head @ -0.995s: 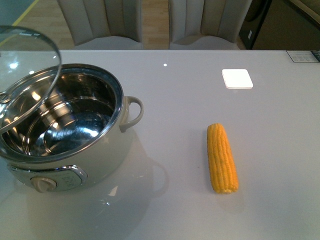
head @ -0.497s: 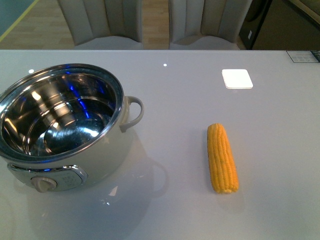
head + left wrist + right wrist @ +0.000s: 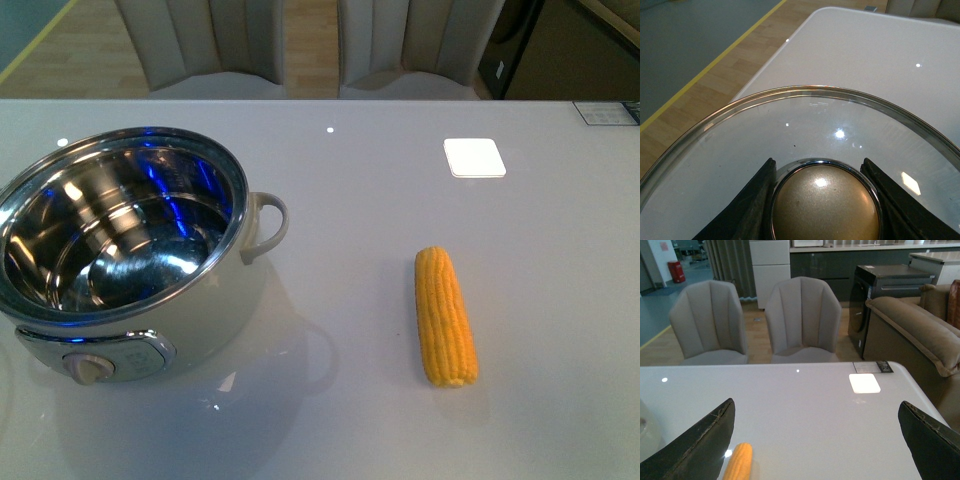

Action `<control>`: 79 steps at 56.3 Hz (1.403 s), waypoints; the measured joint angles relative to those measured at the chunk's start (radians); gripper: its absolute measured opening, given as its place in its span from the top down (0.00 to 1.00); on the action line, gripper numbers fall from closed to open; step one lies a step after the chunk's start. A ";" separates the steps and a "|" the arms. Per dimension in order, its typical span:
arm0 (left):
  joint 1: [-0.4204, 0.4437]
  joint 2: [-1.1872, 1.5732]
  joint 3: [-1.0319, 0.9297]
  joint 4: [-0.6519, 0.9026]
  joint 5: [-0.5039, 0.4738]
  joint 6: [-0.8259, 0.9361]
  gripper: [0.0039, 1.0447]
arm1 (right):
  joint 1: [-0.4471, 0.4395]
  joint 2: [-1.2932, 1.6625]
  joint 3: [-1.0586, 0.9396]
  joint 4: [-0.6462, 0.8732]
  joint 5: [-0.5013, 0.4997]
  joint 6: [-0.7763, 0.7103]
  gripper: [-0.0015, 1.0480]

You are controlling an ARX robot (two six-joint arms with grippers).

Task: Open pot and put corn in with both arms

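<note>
Front view: open pot [image 3: 215, 310] sat at the left of the desk [image 3: 350, 150], shiny steel inside showing. Corn [image 3: 446, 316] lay flat on the desk, well right of the pot and apart from it. White square pad [image 3: 474, 157] was farther back. Left wrist view: left end effector [image 3: 818, 172] was clenched on the gold knob [image 3: 825, 212] of the glass lid [image 3: 790, 115], a finger pressed on each side. Right wrist view: right end effector [image 3: 815, 440] was released, fingers spread wide, gripping nothing, above the desk. Corn tip showed near one finger, two chairs [image 3: 802, 315] behind.

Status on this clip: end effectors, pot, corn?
Left end effector shut on lid knob. Right end effector open, empty. Pot open, corn lying on table, untouched. Nothing between them.
</note>
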 joint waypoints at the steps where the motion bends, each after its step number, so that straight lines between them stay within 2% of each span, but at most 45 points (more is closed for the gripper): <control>1: 0.000 0.003 0.002 0.000 0.000 0.000 0.58 | 0.000 0.000 0.000 0.000 0.000 0.000 0.09; 35: 0.035 0.233 0.130 0.002 0.042 -0.002 0.58 | 0.000 0.000 0.000 0.000 0.000 0.000 0.09; 40: 0.063 0.314 0.220 0.000 0.068 -0.028 0.58 | 0.000 0.000 0.000 0.000 0.000 0.000 0.09; 50: 0.076 0.375 0.325 -0.016 0.051 -0.048 0.58 | 0.000 0.000 0.000 0.000 0.002 0.000 0.09; 79: 0.068 0.407 0.356 -0.008 0.045 -0.061 0.58 | 0.000 0.000 0.000 0.000 0.000 0.000 0.09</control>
